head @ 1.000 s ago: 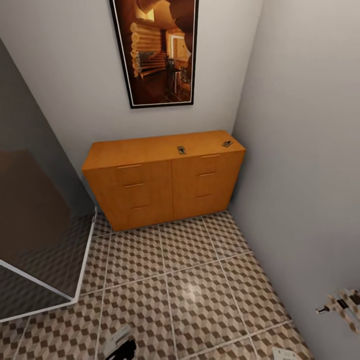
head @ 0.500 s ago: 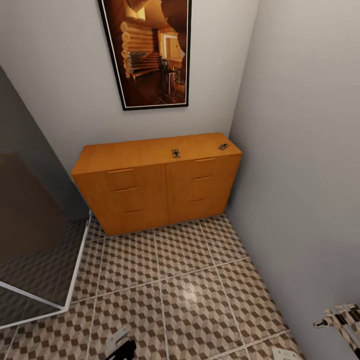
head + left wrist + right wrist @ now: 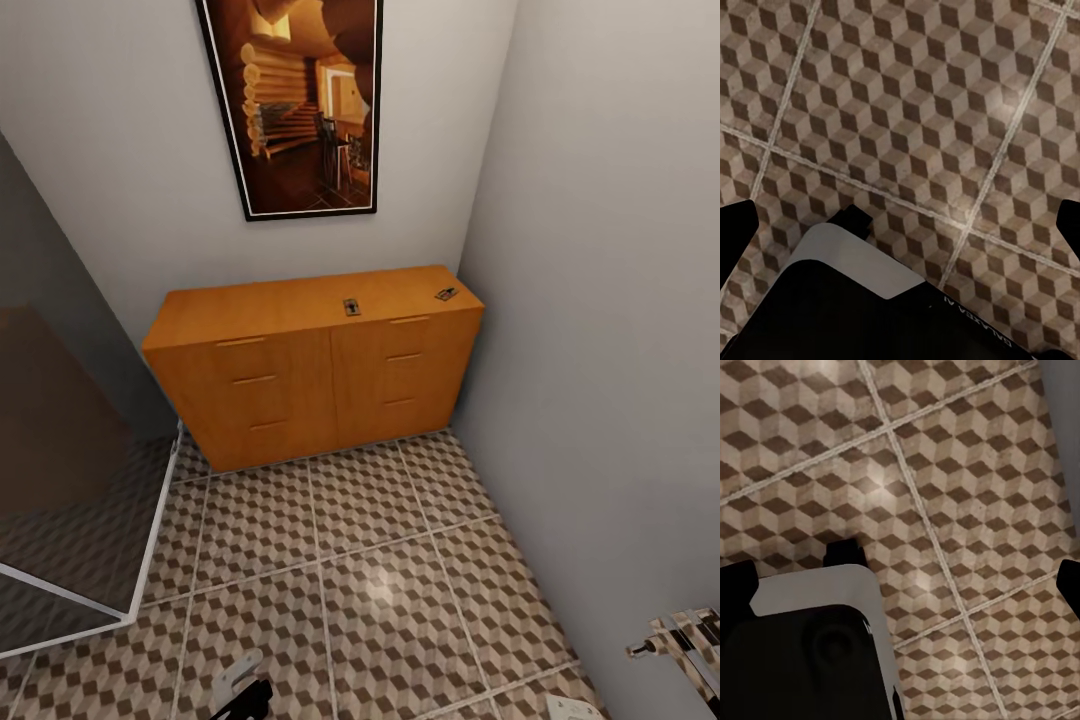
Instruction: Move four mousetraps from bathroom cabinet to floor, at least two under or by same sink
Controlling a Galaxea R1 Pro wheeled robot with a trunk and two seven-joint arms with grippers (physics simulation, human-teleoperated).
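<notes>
The cabinet stood against the far wall in the corner, under a framed picture, and two mousetraps lay on its top: one mousetrap near the middle of the front edge, the other mousetrap close to the right end, by the side wall. Both lay flat, well apart from each other.

The bathroom floor spread out between the robot and the cabinet, cube-patterned tiles with pale grout lines. A glass shower wall stood off to the left.

The left gripper hung low over the tiles, its two dark fingertips spread wide at the edges of the wrist view with nothing between them. The right gripper was the same: fingers wide apart, bare tile below. Both traps sat well ahead of and above the grippers, far from either one. At the lower right edge of the head view, a radiator showed against the side wall.
</notes>
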